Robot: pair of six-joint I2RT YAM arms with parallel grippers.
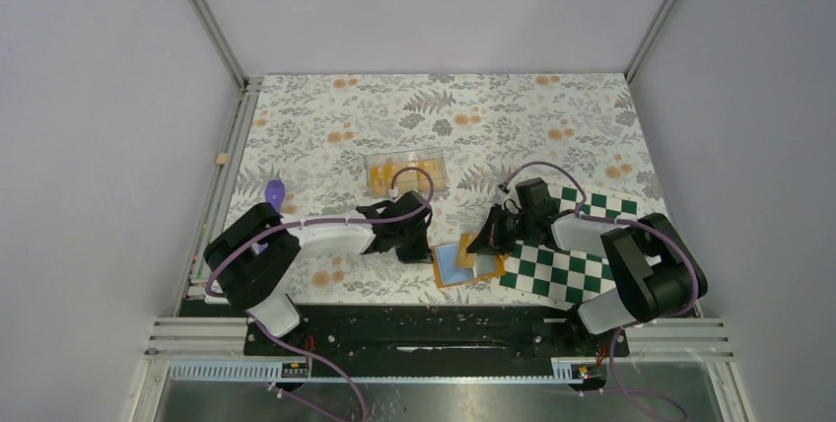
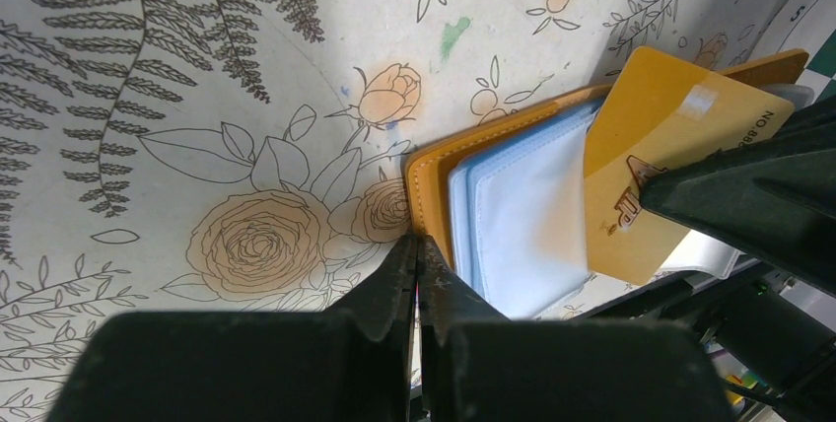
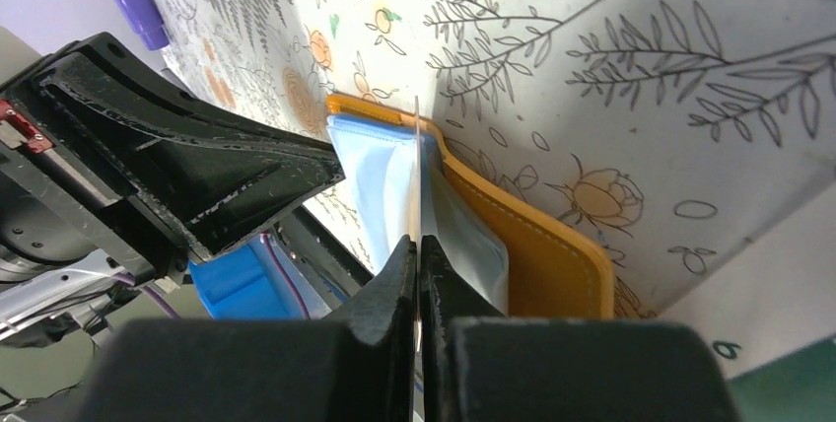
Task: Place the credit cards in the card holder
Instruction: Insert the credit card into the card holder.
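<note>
Pinching card (image 2: 680, 136) (at holder (image 2: 434, 185)), right gripper (image 3: 417, 249)

Left fingers (image 2: 383, 294) and right fingers (image 3: 390, 289) both closed, pointing toward each other.

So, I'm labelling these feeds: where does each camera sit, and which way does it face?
Top external: above, behind the bases, looking down at the table; both arms show.
Left wrist: on the left arm, looking along the shut left tool at the card holder and credit card.
Right wrist: on the right arm, looking along the right tool, shut on that card.
Shared: both wrist views show the card holder and opposite tool.
</note>
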